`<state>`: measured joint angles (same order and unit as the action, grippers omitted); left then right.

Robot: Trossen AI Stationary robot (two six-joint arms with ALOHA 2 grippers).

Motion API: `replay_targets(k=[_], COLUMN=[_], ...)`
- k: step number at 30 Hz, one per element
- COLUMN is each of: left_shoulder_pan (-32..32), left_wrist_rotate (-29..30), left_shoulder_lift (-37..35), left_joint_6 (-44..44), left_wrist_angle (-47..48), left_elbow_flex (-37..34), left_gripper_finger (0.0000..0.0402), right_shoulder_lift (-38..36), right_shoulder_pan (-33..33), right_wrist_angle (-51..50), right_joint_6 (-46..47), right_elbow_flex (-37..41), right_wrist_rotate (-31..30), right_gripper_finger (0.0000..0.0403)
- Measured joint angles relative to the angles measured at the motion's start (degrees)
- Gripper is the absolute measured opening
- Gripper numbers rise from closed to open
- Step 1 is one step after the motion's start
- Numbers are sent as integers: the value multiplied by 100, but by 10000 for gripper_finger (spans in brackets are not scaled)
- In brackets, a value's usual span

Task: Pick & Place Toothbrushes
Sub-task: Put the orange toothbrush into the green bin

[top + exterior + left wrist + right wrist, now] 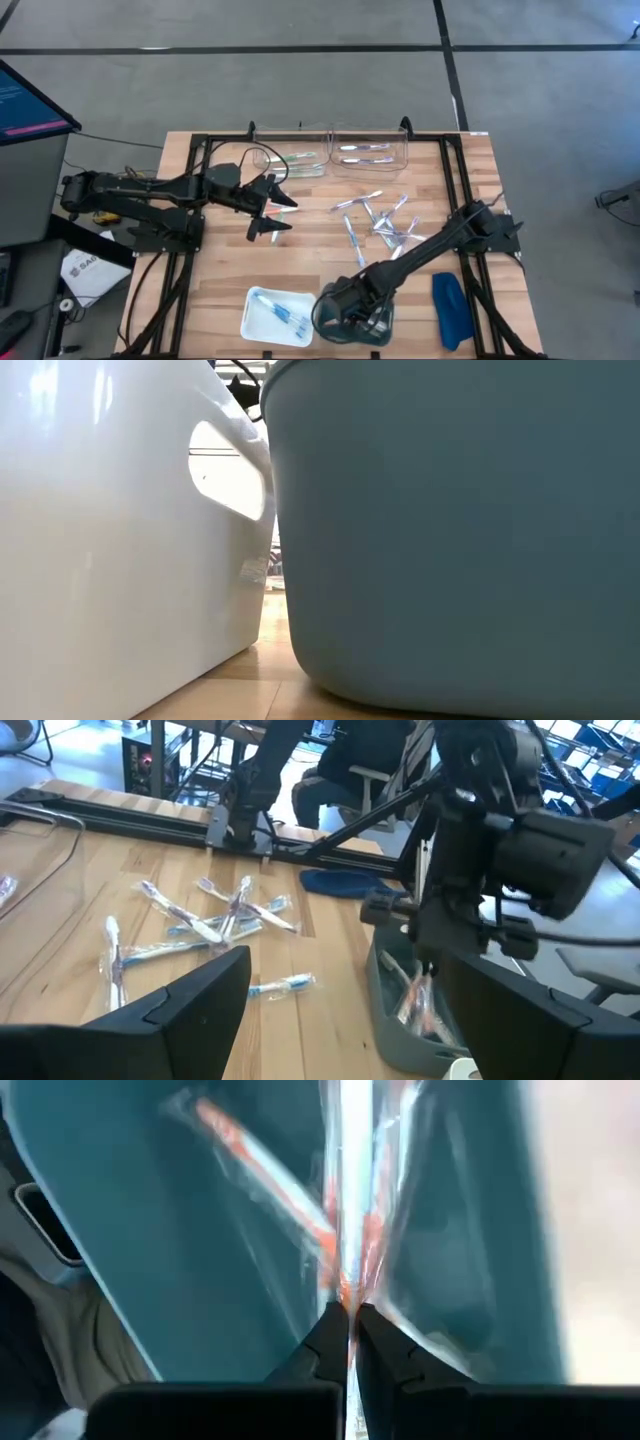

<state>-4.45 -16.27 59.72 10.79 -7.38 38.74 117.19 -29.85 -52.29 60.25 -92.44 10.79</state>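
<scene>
High view, table: a wooden table top [220, 270] carries both arms, two clear bins at its far edge, a white tray and a teal tub at its near edge.
Right gripper: the right gripper [349, 1323] reaches down into the teal tub [325, 318] at the near edge; its fingers are pressed together on a clear-wrapped toothbrush with orange marks [350, 1190].
Tub contents: other wrapped orange toothbrushes [265, 1168] lie against the tub's inner wall, beside the held one.
Left gripper: the left gripper [280, 215] hangs over the table's left-centre, near the left clear bin [262, 160]; its fingers [170, 1010] stand wide apart with nothing between them.
Loose toothbrushes: a scattered cluster of wrapped toothbrushes [378, 222] lies on the bare wood right of centre, between the clear bins and the teal tub; one single brush [280, 986] lies apart from the cluster, nearer the tub.
White tray: the white tray [255, 325] sits just left of the tub and holds blue toothbrushes [280, 313].
Clear bins: the right clear bin [402, 160] holds purple-and-white toothbrushes [362, 152]; the left one holds greenish ones [300, 162].
Dark-blue object: an oblong dark-blue object [449, 308] lies on the wood to the right of the tub.
Low view: only the white tray's wall [100, 540] and the tub's wall [450, 530] show, close side by side.
</scene>
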Motion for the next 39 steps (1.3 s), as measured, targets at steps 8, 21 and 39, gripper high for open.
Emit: replay_targets(k=[8,21,39], left_shoulder_pan=[0,0,0], left_wrist_rotate=[0,0,0], left_shoulder_lift=[0,0,0], left_joint_6=[2,2,4], left_wrist_angle=[-7,-9,-11], left_elbow_flex=[-3,-4,-4], left_gripper_finger=[319,319,319], right_shoulder_lift=[27,25,25], right_shoulder_pan=[46,79,229], right_wrist_angle=[-57,-35,847], right_joint_6=[-72,-235,-805], right_elbow_flex=[2,2,-119], right_wrist_rotate=[-28,-56,-50], right_gripper_finger=[5,82,129])
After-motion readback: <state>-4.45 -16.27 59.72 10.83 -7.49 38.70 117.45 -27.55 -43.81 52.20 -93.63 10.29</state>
